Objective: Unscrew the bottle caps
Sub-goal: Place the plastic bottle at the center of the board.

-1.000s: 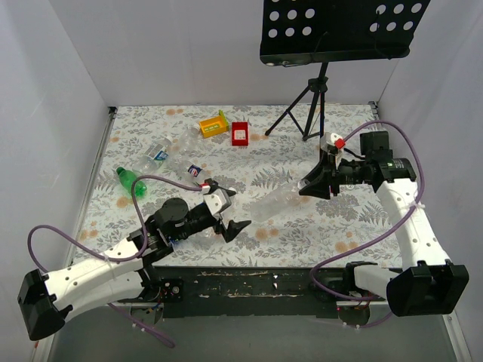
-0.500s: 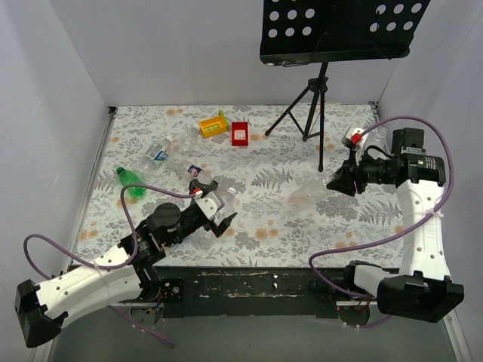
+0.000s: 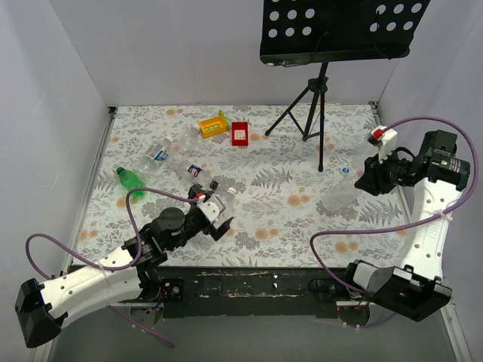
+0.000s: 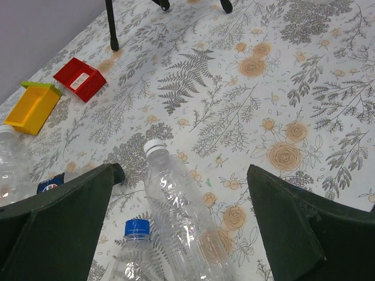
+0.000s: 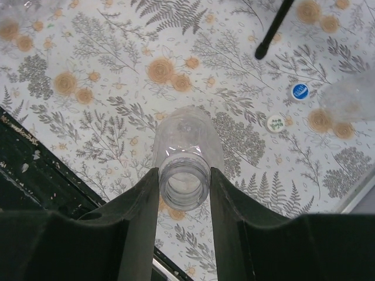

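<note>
Near left, the left gripper (image 4: 183,175) hung spread wide over two clear bottles (image 4: 176,216) lying on the table (image 3: 287,219), one wearing a white cap (image 4: 154,146), the nearer a blue cap (image 4: 137,228). At right, the right gripper (image 5: 184,175) clamped an uncapped bottle (image 5: 187,140) by its neck. Beyond it, a loose white cap (image 5: 275,123) and a loose blue cap (image 5: 299,91) lay on the table.
</note>
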You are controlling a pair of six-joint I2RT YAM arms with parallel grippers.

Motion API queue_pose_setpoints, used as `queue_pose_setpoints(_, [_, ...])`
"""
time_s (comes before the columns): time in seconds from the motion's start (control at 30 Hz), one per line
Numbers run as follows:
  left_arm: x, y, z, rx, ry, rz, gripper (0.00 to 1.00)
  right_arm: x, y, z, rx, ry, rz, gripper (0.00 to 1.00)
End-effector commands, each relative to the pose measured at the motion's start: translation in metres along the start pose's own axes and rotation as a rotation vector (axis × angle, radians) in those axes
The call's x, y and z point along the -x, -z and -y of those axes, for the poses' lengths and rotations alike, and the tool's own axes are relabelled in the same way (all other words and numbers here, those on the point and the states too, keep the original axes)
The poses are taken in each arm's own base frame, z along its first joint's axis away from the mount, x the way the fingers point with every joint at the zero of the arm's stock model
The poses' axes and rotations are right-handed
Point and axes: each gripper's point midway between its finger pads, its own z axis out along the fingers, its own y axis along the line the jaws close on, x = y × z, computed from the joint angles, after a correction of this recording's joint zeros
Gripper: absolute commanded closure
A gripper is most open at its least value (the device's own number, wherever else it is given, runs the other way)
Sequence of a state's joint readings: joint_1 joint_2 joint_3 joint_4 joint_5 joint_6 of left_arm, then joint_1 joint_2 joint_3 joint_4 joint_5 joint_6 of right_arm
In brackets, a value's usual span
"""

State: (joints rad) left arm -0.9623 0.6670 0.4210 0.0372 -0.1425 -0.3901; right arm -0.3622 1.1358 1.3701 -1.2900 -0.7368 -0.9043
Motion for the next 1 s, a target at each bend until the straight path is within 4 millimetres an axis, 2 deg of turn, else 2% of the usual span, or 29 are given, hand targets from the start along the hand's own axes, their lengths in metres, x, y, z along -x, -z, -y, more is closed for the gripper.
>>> queue_pose_setpoints(0.0, [0.010, 0.001, 0.001, -0.007, 0.011, 0.044, 0.02, -0.003, 0.014, 0.027, -0.085, -0.046, -0.033, 0.99])
queue_pose_setpoints(0.27, [0.010, 0.000, 0.008, -0.054, 0.003, 0.034, 0.02, -0.012, 0.024, 0.083, -0.166, -0.124, -0.066, 0.99])
queue_pose_setpoints(0.5, [0.012, 0.002, 0.008, -0.054, 0.000, 0.047, 0.02, -0.004, 0.036, 0.141, -0.311, -0.140, -0.086, 0.99])
queue_pose_setpoints(0.73, [0.011, 0.002, 0.007, -0.051, -0.005, 0.041, 0.02, -0.008, 0.020, 0.185, -0.337, -0.173, -0.079, 0.99])
queue_pose_setpoints(0.97, [0.008, 0.001, 0.007, -0.048, -0.009, 0.033, 0.02, -0.010, -0.004, 0.200, -0.304, -0.195, -0.102, 0.98])
